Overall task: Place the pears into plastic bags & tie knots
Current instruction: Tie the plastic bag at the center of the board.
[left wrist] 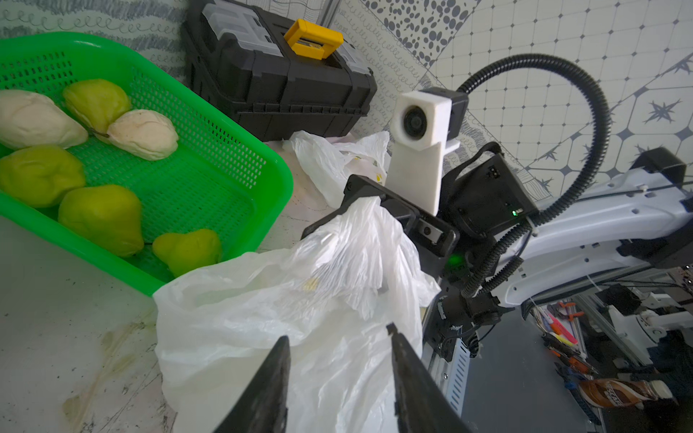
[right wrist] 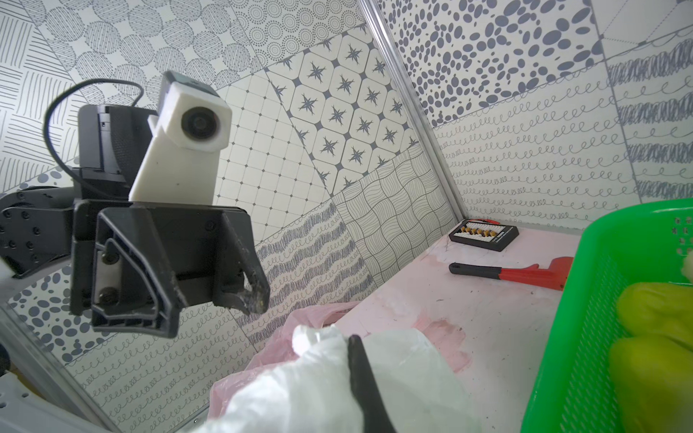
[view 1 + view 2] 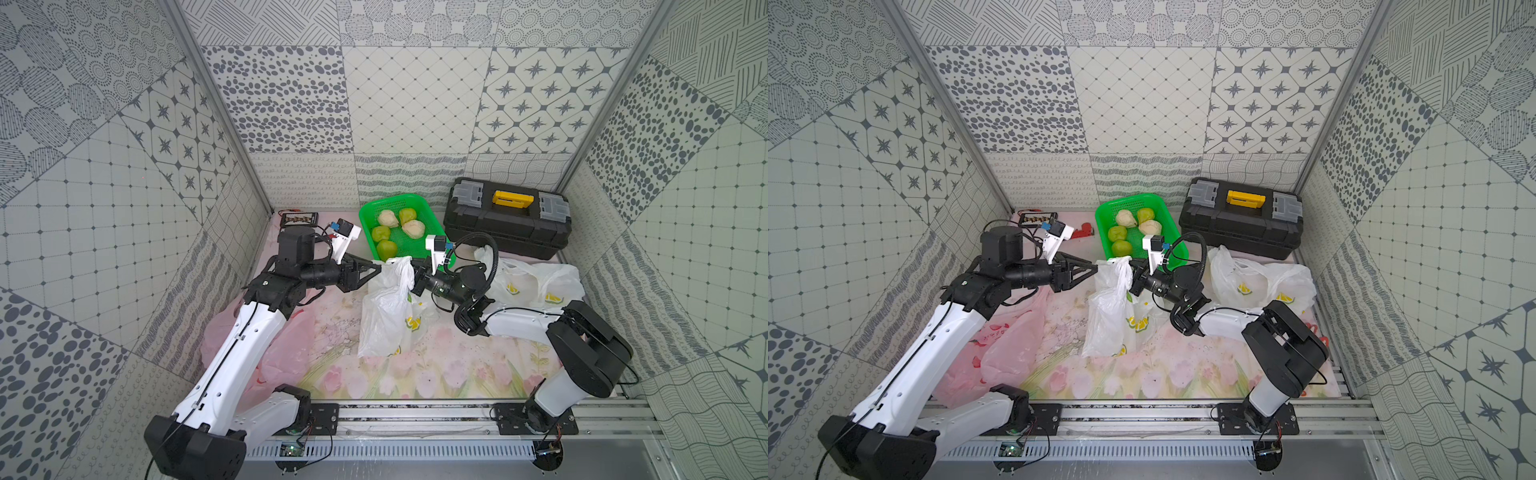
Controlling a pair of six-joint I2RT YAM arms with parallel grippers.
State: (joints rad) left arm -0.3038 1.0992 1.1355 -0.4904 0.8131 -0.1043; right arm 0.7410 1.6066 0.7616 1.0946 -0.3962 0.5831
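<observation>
Patterned grey-and-white walls (image 3: 415, 104) closed in a counter (image 3: 436, 374) covered with a pale floral sheet. Taking the far wall as 12 o'clock in both top views, a green basket (image 3: 395, 200) sat at 12 o'clock with at least five pears (image 3: 387, 218) lying loose in it, some yellow-green and some cream. A black toolbox (image 3: 507, 224) stood at 1 o'clock.

At the middle of the counter a white bag (image 3: 384, 316) with lemon prints hung upright. The right hand (image 3: 412, 269) was pressed together on the bunched plastic at its top and held it up. The left hand (image 1: 337, 335) faced it from 9 o'clock with its fingers spread, the tips just beside the film and gripping nothing. Whether this bag held fruit could not be told through the plastic, and no knot showed at its neck.

A second white bag (image 3: 528, 282) lay slumped at 3 o'clock, its contents likewise unclear. A pink bag (image 3: 286, 349) lay flat at 8 o'clock under the left arm.

Judged from this, the task looked far from finished: most of the pears were unbagged, and the tying of the middle bag appeared to be only beginning
</observation>
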